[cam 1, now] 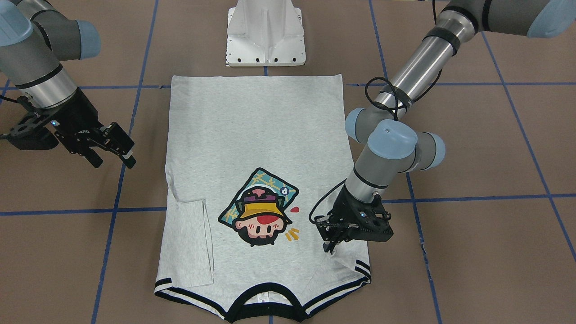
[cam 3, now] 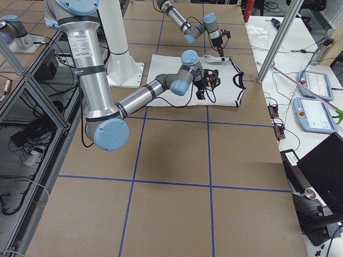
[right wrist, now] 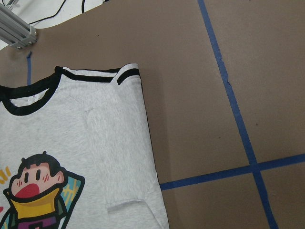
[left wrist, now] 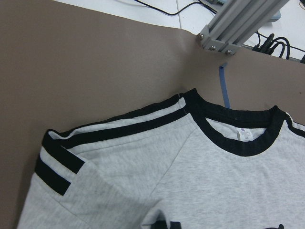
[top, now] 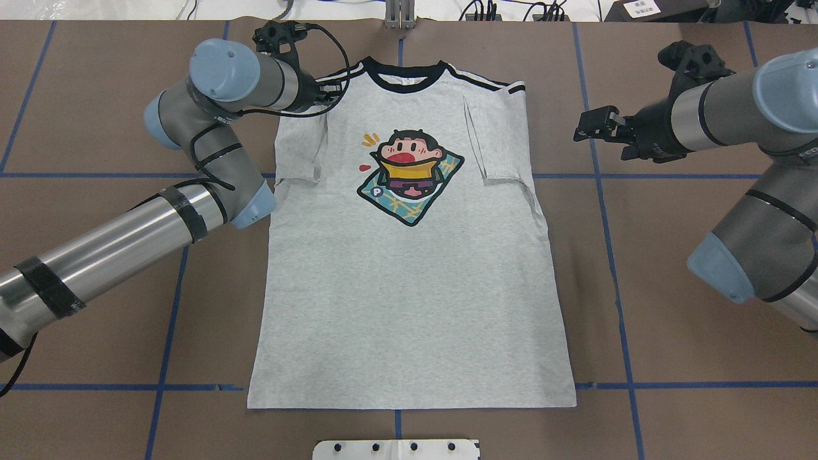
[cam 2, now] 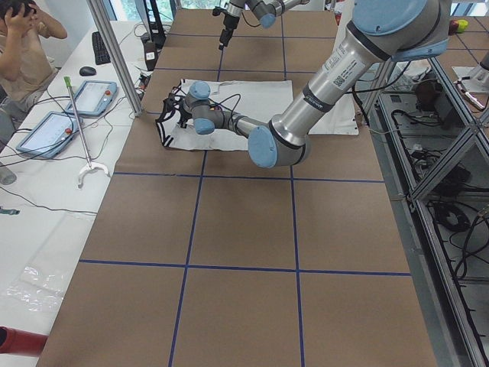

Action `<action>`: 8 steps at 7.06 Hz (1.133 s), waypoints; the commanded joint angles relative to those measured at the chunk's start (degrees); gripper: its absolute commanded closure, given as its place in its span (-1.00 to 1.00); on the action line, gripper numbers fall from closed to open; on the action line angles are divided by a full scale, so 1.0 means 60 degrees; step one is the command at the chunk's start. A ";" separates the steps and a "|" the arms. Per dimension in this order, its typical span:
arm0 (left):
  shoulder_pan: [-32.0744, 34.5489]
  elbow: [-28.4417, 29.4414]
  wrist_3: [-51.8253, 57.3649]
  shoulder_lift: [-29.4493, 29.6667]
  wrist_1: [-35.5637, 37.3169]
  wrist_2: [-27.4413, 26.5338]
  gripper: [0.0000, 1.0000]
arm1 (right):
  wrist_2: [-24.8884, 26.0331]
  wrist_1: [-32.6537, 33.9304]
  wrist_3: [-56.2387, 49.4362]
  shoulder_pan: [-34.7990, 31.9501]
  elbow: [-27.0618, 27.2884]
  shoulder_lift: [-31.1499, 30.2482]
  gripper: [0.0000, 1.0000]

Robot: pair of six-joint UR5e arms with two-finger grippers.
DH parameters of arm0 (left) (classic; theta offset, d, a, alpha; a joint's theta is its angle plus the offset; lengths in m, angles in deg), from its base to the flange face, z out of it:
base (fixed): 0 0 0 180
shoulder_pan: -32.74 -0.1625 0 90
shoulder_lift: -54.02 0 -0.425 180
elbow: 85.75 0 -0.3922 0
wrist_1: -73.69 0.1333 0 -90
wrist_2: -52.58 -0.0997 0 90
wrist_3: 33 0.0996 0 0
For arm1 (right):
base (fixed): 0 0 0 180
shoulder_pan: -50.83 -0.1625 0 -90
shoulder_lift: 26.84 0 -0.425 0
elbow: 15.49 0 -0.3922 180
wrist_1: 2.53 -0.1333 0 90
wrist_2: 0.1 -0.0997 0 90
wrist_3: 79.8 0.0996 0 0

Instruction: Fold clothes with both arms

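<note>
The grey T-shirt (cam 1: 256, 130) lies flat and print-up on the brown table, its black collar (top: 402, 80) on the side far from the robot. Both sleeves are folded in onto the body. My left gripper (cam 1: 330, 247) points down at the striped shoulder (left wrist: 119, 126) on its side. Its fingers look shut, with the tips at the cloth, and I cannot tell whether any cloth is pinched. My right gripper (cam 1: 113, 159) hangs open and empty above bare table, beside the shirt's other edge (right wrist: 147, 143).
The white pedestal (cam 1: 265, 33) stands just beyond the shirt's hem. Blue tape lines (top: 409, 386) cross the table. A metal post (left wrist: 238, 24) rises past the collar. In the exterior left view a person (cam 2: 23, 38) sits at a side desk with tablets (cam 2: 95, 98).
</note>
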 commanded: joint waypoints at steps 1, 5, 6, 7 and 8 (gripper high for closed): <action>-0.0042 0.0320 0.0004 0.0149 -0.0010 -0.0307 -0.11 | 0.0000 0.0005 0.0021 0.0028 -0.0030 0.0087 -0.99; -0.0056 -0.3912 -0.0812 -0.2008 0.0397 0.1475 -0.47 | 0.1034 0.0151 0.1788 0.1706 0.0349 0.0220 -0.99; -0.0071 -0.5321 -0.1208 -0.2889 0.0676 0.1857 -0.51 | 0.1316 0.0398 0.2505 0.2177 0.0975 -0.0201 -0.99; -0.0173 -0.6277 -0.1661 -0.3202 0.1244 0.1919 -0.53 | 0.1768 0.1502 0.2860 0.2819 0.2039 -0.0684 -0.99; -0.0594 -0.6707 -0.1869 -0.3379 0.1409 0.1833 -0.60 | 0.3150 0.2384 0.3850 0.4204 0.2775 -0.1037 -0.99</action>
